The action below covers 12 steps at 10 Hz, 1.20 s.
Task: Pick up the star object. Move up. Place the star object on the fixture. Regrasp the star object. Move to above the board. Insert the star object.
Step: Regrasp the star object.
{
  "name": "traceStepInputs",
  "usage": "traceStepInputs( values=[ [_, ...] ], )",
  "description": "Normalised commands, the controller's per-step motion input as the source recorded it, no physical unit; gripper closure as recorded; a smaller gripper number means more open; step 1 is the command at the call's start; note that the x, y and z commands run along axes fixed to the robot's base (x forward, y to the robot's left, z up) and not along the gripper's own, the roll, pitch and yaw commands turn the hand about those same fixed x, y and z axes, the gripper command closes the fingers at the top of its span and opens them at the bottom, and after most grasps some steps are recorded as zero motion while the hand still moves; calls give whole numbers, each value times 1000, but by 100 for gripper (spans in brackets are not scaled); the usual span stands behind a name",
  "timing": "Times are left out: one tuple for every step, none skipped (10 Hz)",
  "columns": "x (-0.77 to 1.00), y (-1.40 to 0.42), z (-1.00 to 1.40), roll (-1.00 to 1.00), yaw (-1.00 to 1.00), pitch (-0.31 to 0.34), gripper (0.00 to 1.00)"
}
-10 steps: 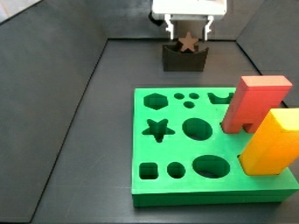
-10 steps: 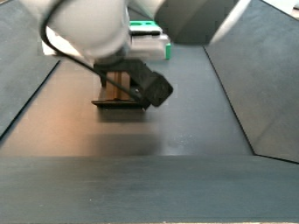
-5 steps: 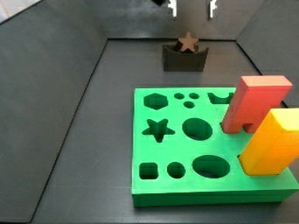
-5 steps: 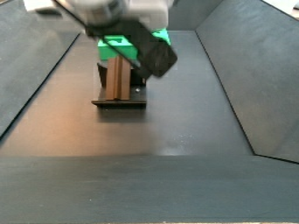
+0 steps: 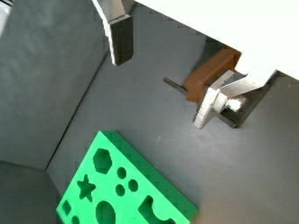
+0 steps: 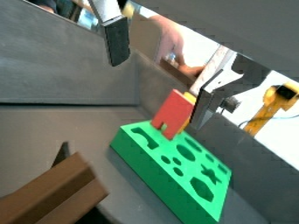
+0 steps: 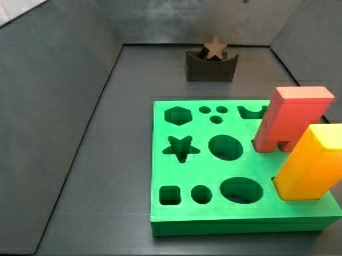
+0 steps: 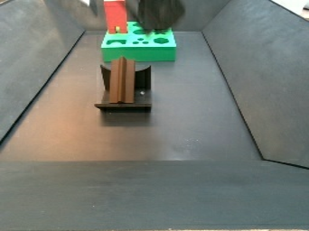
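Observation:
The star object point(image 7: 214, 47) is a dark-brown ridged bar lying flat in the notch of the fixture point(image 7: 210, 68), near the back wall. From the opposite side the star object point(image 8: 121, 81) runs lengthwise over the fixture point(image 8: 123, 107). My gripper point(image 5: 167, 74) hangs open high above it, with bare floor between the fingers. In a wrist view the star object point(image 5: 214, 70) lies beyond one finger point(image 5: 215, 102). The green board point(image 7: 227, 170) with its star hole point(image 7: 181, 149) lies nearer the front. My gripper point(image 6: 163, 70) holds nothing.
A red block point(image 7: 291, 117) and a yellow-orange block point(image 7: 313, 160) stand upright in the board's right side. Grey walls enclose the floor on three sides. In a side view a dark part of the arm point(image 8: 158, 9) shows at the top edge.
The gripper has let go of the star object and risen straight up, leaving a side view entirely. The star object stays resting on the fixture.

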Motion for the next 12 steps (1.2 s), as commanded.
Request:
traceStepInputs(
  values=[
    [-102, -430, 139, 1000, 19, 45, 0],
    [-60, -205, 53, 1000, 18, 42, 0],
    [-32, -62, 35, 1000, 18, 44, 0],
    [-12, -37, 10, 1000, 18, 45, 0],
    [-8, -38, 4, 1000, 18, 42, 0],
    [-18, -35, 7, 1000, 18, 38, 0],
    [-21, -26, 1, 1000, 18, 33, 0],
    [-23, -25, 1, 1000, 20, 28, 0],
    [-20, -22, 3, 1000, 20, 23, 0],
    [-13, -19, 2, 1000, 22, 17, 0],
    [-13, -21, 2, 1000, 23, 16, 0],
    [-12, -19, 5, 1000, 25, 18, 0]
  ],
)
